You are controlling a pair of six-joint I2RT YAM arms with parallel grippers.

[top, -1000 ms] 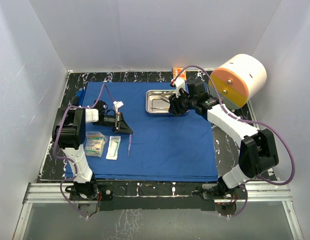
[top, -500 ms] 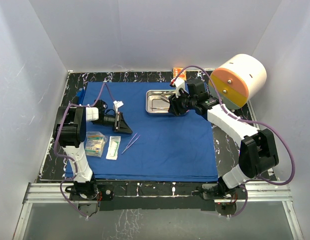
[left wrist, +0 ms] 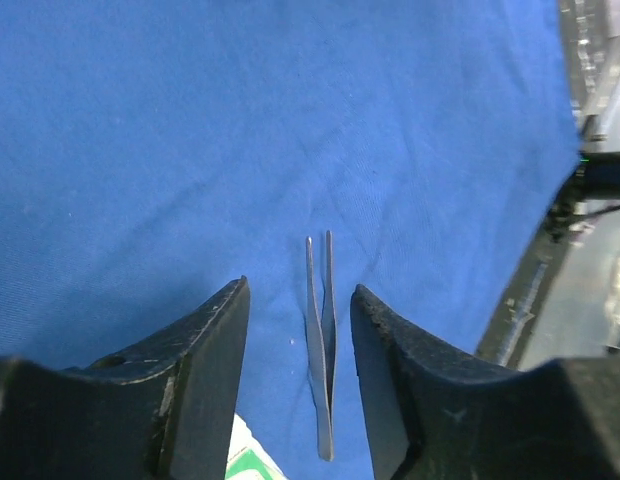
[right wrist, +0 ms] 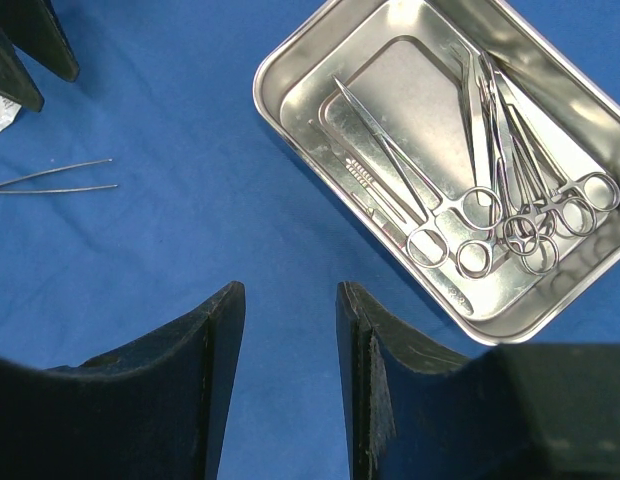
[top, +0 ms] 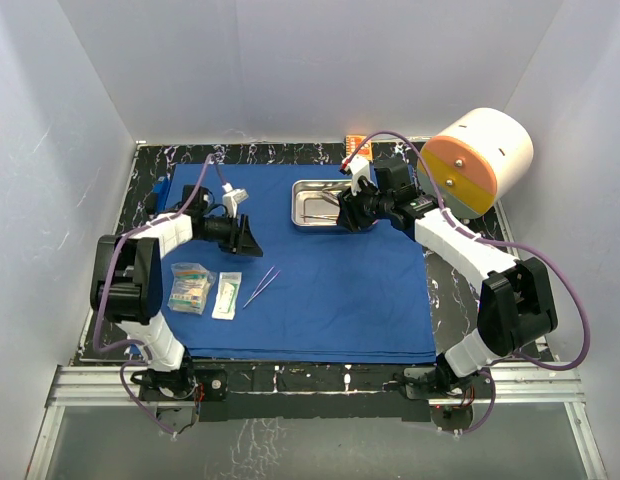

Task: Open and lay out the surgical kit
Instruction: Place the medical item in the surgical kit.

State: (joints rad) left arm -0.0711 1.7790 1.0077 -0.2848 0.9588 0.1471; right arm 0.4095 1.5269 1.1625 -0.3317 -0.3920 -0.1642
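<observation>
**Forceps set down, left claw pulled back from them**

Since a second ago, the forceps (top: 261, 286) have gone from hanging upright in the left claw (top: 245, 240) to lying flat on the blue cloth wrap (top: 340, 300). That claw has since widened and drawn back towards the far left; the right arm has not shifted.

From the top view, the wrap is spread flat across the tabletop (top: 460, 300). The forceps rest just beside two clear packets (top: 207, 291), which suggests a laid-out row is forming at the near left. The steel tray (top: 302, 190) sits at the far middle of the wrap. The left arm is folded, its forearm reaching right. The right arm stretches far and left, with the right claw (top: 352, 208) at the tray's right end, probably ready to pick next.

From the left wrist, the left claw (left wrist: 298, 290) is partly spread and empty, looking down at the forceps (left wrist: 323, 400) on the wrap (left wrist: 190, 120). A packet corner (left wrist: 252, 466) peeks in below.

From the right wrist, the right claw (right wrist: 290, 295) is moderately apart, with nothing between the jaws, poised over bare cloth just short of the tray (right wrist: 410, 80). Ring-handled clamps (right wrist: 500, 200) are still piled inside it, so most of the laying out remains to be done.
</observation>
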